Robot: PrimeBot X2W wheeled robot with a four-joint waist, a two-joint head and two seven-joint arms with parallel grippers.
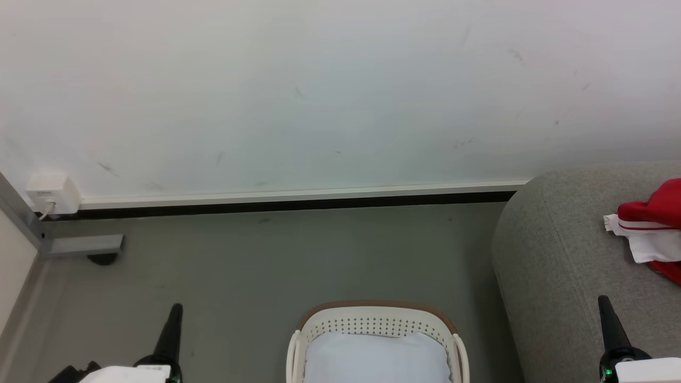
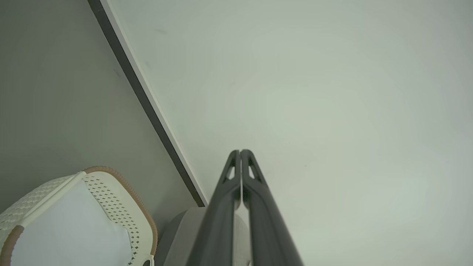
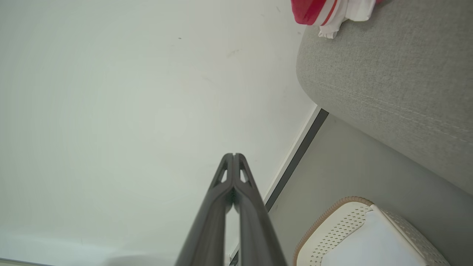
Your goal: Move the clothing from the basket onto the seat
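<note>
Clothing [image 1: 652,229] lies in a red-and-white heap on the seat [image 1: 553,255], well apart from the basket [image 1: 372,322], whose visible part holds a white liner [image 1: 372,356]. I'd reckon the wise move is to look deeper into the basket for any red, then call it finished. Left gripper [image 1: 176,307] and right gripper [image 1: 603,299] sit low, fingers pressed together, holding and touching nothing

Bare floor [image 1: 266,260] between basket [image 1: 372,323] and wall [image 1: 319,96]; seat [image 1: 553,255] close at right
</note>
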